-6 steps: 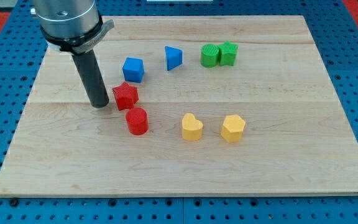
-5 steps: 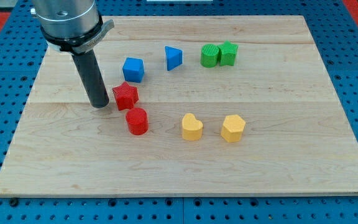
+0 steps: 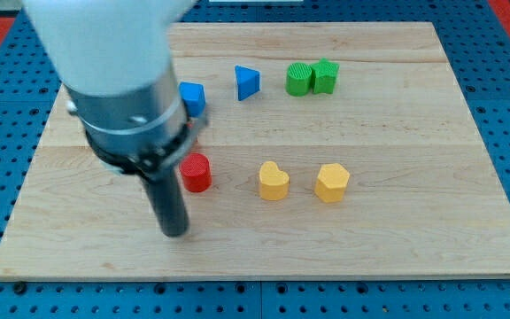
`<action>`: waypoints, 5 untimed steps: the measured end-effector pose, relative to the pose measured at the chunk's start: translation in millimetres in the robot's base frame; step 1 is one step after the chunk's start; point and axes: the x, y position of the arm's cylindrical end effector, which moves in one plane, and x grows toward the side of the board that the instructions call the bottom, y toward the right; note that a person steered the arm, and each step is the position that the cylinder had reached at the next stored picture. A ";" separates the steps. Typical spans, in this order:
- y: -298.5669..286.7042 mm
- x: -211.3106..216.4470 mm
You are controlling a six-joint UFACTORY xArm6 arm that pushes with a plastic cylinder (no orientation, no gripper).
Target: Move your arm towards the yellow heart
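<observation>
I have no fingers to open or clench: my arm ends in a straight dark rod, and my tip [image 3: 176,232] rests on the wooden surface [image 3: 397,230] near the view's bottom left. It holds nothing and touches no block. It stands just below and a little to the view's left of the red cylinder [image 3: 196,172], with a clear gap between them.

The yellow heart [image 3: 274,181] lies to the view's right of my tip and slightly higher in the view, to the right of the red cylinder. Its two lobes face the view's top and its narrower end points towards the view's bottom left, so its long axis runs roughly top to bottom with a slight slant. Just to its right, apart from it, sits a second yellow block [image 3: 332,182] with a faceted outline.

Near the view's top, a blue cube [image 3: 193,97] is partly hidden behind my arm's body; a blue triangle [image 3: 247,82] stands to its right. Further right, two green blocks [image 3: 312,78] touch each other. My blurred arm covers the area above the red cylinder.

I can read no writing or label anywhere.
</observation>
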 end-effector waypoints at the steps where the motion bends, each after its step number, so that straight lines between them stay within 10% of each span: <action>1: 14.2 9.2; 5: 114.0 -57.6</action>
